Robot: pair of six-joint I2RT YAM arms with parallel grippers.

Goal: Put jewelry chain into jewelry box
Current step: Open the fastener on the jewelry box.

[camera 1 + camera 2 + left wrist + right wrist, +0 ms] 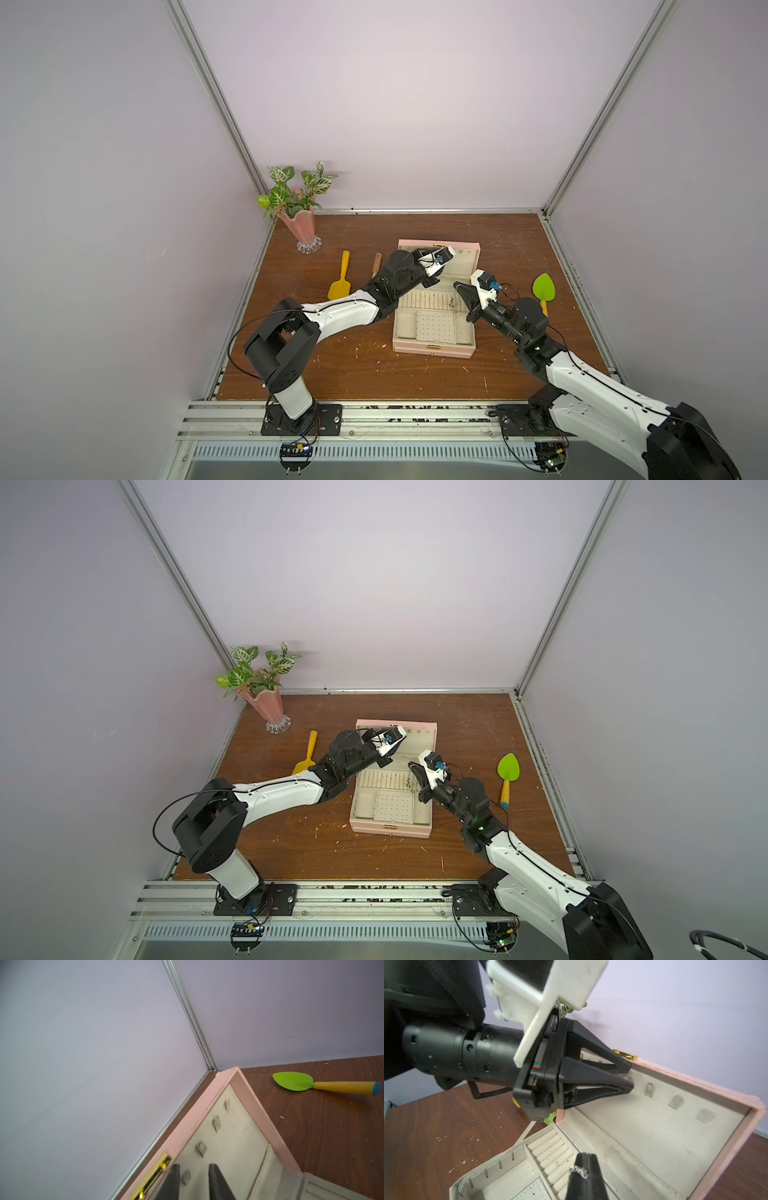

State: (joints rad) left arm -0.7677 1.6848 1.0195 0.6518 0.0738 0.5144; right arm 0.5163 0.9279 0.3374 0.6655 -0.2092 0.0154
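1. Right gripper (pixel 584 1156): jaws together, clamped on the chain (pixel 578 1171), a small loop of which shows at the tips. It hangs over the open tray of the box (pixel 434 350), above the roll rows near the hinge. The chain is not yet lying in the box, by my reading.
2. Left gripper (pixel 194 1165): jaws apart, tips at the lid lining either side of one hook, close to the clasp (pixel 153 1176). I judge it is there to keep the lid upright and off my other arm. I cannot tell whether the tips touch the lining.
3. Edges: the lid stands just behind the right gripper, and tray walls and dividers lie below it. So fine a chain could snag on a hook or divider, so I would lower it straight down.
4. Room: the left arm crosses the box's left side. The trowel (pixel 543 286) lies well right of the box, the scoop (pixel 340 286) well left, and the vase (pixel 301 226) in the far left corner. The table (pixel 415 382) in front of the box carries only flecks, so the right arm's free way out is upward and back.
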